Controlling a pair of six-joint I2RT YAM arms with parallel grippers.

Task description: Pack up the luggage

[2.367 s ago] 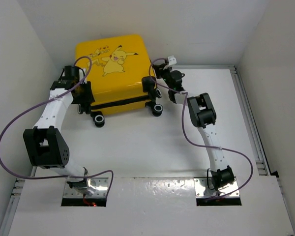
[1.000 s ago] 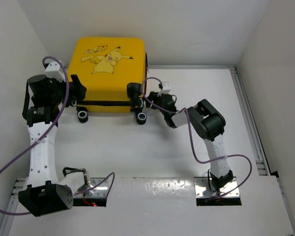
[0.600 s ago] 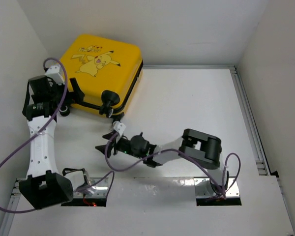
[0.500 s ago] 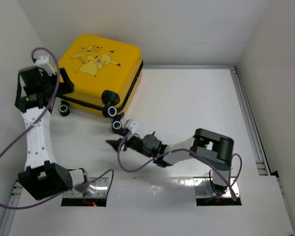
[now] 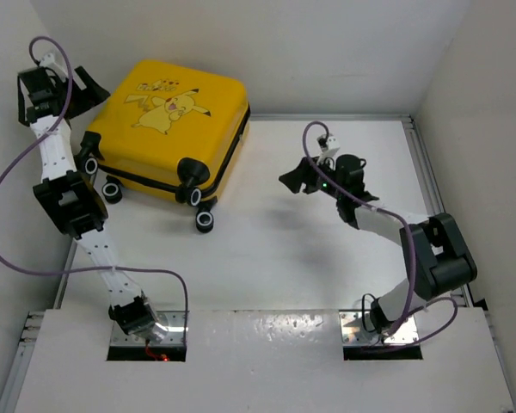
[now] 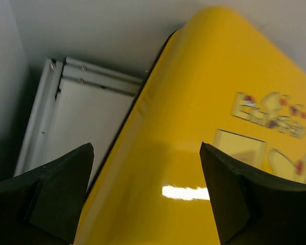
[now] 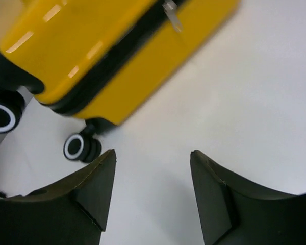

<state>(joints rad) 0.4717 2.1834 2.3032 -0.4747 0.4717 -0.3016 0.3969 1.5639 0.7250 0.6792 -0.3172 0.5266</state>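
Black padded fingers (image 6: 56, 194) of the left gripper (image 6: 148, 204) stand wide apart and grasp nothing; the left wrist view shows only glossy shell between and beyond them, with part of a printed logo (image 6: 270, 109) and a pale metal rail (image 6: 92, 76) at the table's far edge. The overhead view places this left gripper (image 5: 84, 86) at the far-left corner of the large yellow hard-shell suitcase (image 5: 168, 129), high near the wall; whether it touches the shell cannot be told from either view. The right gripper (image 7: 153, 199) is likewise spread and empty over bare white table (image 7: 245, 102). Its wrist view alone resolves the suitcase's black zipper seam (image 7: 117, 58), a metal zipper pull (image 7: 171, 15) and two white-rimmed black wheels (image 7: 79, 147). From above, the right gripper (image 5: 291, 181) hangs to the right of the suitcase, well apart from it. Only the overhead view shows the suitcase whole: closed, lying flat in the far-left part of the table with its Pikachu cartoon (image 5: 168, 101) facing up and its wheels towards the arm bases. A purple cable (image 5: 4, 189) loops beside the left arm.
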